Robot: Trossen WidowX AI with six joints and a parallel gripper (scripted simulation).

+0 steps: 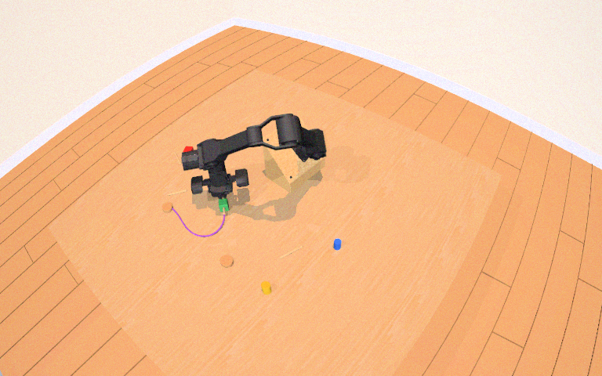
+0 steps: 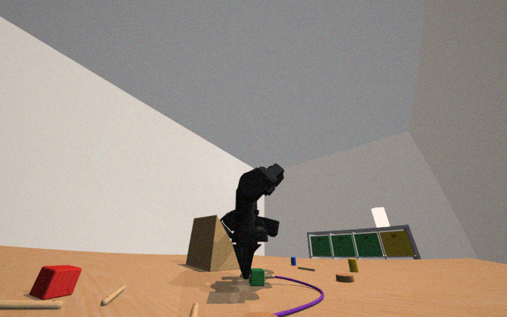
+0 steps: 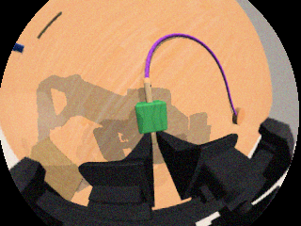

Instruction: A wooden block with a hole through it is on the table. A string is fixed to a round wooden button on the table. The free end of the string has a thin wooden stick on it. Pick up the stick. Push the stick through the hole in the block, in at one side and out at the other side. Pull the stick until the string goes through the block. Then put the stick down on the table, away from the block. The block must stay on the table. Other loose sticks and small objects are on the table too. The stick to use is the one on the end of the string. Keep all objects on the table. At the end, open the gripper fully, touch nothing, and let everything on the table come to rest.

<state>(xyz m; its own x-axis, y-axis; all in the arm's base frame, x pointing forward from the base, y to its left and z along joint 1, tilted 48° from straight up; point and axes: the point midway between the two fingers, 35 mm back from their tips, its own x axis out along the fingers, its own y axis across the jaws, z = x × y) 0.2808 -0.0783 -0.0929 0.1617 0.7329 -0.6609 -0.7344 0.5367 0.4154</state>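
My gripper [image 1: 223, 198] [image 2: 245, 277] [image 3: 153, 135] points down at the table, shut on the stick [image 3: 149, 91] just behind a green cube [image 1: 223, 205] [image 2: 257, 277] [image 3: 151, 117]. The stick shows on both sides of the cube; whether the cube is fixed to it I cannot tell. A purple string [image 1: 204, 236] [image 2: 321, 295] [image 3: 179, 35] curves from the stick's far end to the round button [image 1: 166, 207] [image 3: 241, 115]. A tan wedge [image 1: 290, 170] [image 2: 201, 242] [image 3: 57, 169] stands beside the arm, partly hidden; small dark dots show on its top in the top view.
Loose sticks [image 1: 291, 251] [image 2: 113, 294] [image 3: 49, 24] lie around. A red block [image 1: 188, 149] [image 2: 55, 282] lies past the wrist. A second button [image 1: 226, 261] [image 2: 344, 277], a yellow cylinder [image 1: 266, 287] [image 2: 352, 265] and a blue cylinder [image 1: 337, 244] [image 2: 293, 261] [image 3: 19, 48] stand farther off.
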